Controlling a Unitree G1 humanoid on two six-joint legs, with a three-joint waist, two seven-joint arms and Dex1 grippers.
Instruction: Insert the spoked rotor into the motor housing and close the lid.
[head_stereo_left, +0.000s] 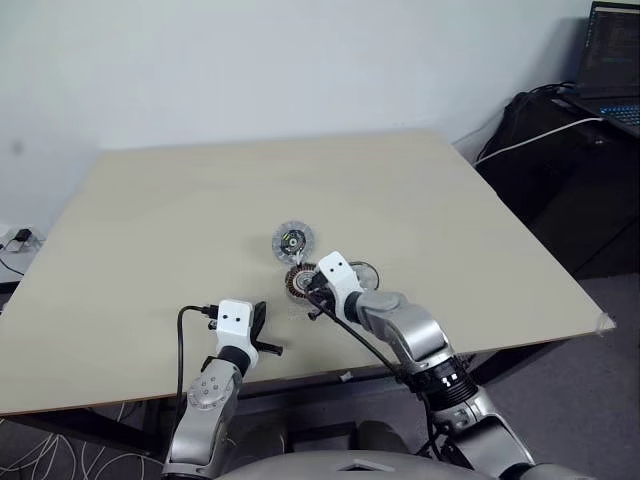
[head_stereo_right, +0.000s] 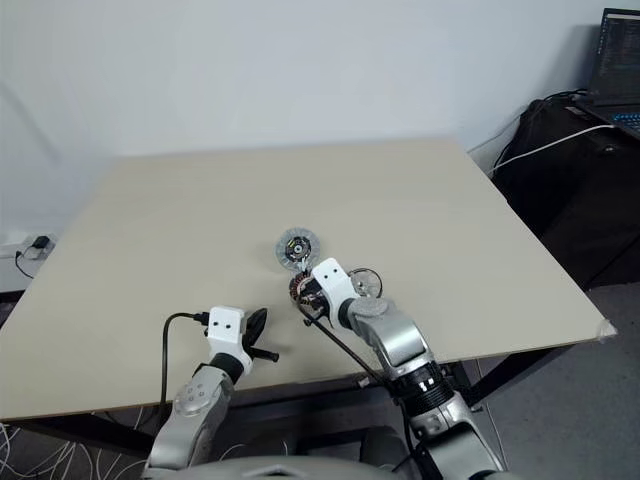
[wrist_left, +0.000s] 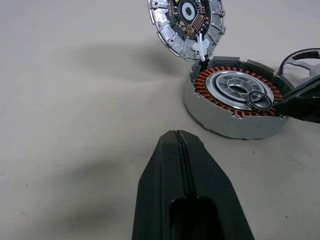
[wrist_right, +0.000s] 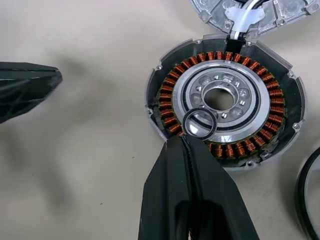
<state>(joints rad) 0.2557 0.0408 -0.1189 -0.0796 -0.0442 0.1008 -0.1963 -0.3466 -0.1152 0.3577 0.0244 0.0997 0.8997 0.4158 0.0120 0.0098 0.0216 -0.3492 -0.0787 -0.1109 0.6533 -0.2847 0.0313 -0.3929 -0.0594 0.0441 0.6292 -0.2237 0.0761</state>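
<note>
Right tool (wrist_right: 186, 142) pinched on a small black ring (wrist_right: 200, 123) over the open motor housing (wrist_right: 225, 107), lid (head_stereo_left: 292, 240) at 12 o'clock, left tool (wrist_left: 176, 137) closed empty.

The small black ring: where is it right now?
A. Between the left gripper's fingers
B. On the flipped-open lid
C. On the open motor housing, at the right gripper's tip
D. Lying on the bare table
C: the ring sits over the housing coils, right at the shut right gripper tip.
</note>
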